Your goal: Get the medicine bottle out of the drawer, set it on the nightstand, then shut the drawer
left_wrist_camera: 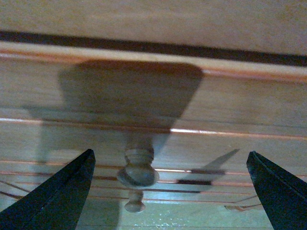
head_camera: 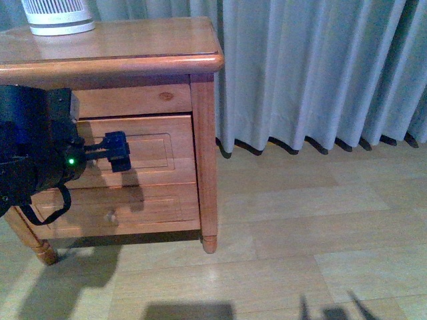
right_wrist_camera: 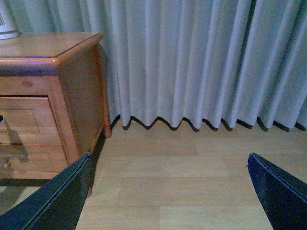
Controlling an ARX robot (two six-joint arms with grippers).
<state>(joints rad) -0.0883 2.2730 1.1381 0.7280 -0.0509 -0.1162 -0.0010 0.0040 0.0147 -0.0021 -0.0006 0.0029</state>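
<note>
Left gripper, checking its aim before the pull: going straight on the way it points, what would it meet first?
Probably the round knob of the middle drawer, which sits between the open fingers; depth is unclear.

One wooden nightstand (head_camera: 133,63) with three drawers: the middle drawer (head_camera: 167,150) straight ahead of the left gripper (head_camera: 119,153), the lower drawer (head_camera: 153,207) beneath it. Three round knobs: one on the top drawer, the middle knob (left_wrist_camera: 138,171) between that gripper's two spread fingers (left_wrist_camera: 57,191), the lower knob (left_wrist_camera: 135,205) below it. Two turned feet (head_camera: 209,243) show. One white ribbed device (head_camera: 59,17) stands above the gripper on the top. One pleated curtain (head_camera: 313,67) hangs to the gripper's right.
</note>
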